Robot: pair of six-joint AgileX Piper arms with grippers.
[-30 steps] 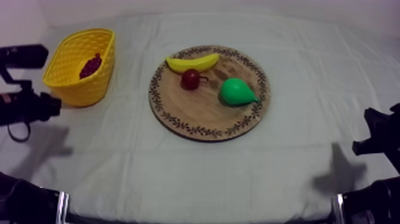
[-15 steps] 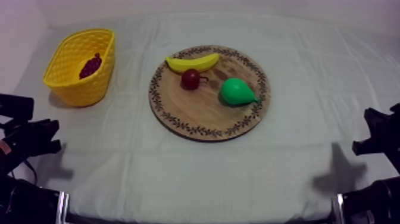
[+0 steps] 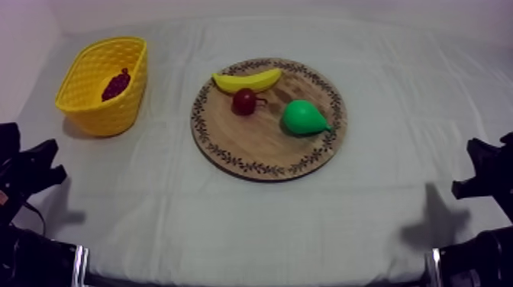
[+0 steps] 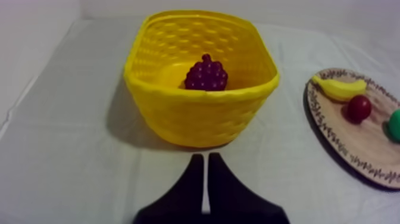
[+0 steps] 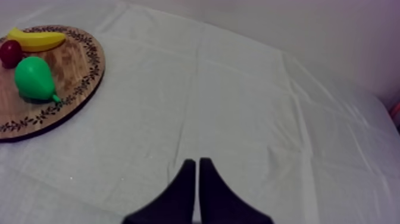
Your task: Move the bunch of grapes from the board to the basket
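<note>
Bunch of grapes [image 4: 206, 74] lies inside the yellow basket [image 4: 196, 119], with my left gripper [image 4: 205, 156] closed on nothing near that basket and my right gripper [image 5: 197, 161] likewise closed empty over the cloth [image 5: 238, 89].

Dark-purple bunch of grapes [image 4: 206, 74] lying inside upright yellow basket [image 4: 196, 116], well apart from round wooden board [image 3: 259, 139] w/ patterned rim.

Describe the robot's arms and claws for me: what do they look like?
The left arm and right arm are black and blocky. The left claw and right claw each have two black fingers, broad at the base, tapering to narrow tips.
</note>
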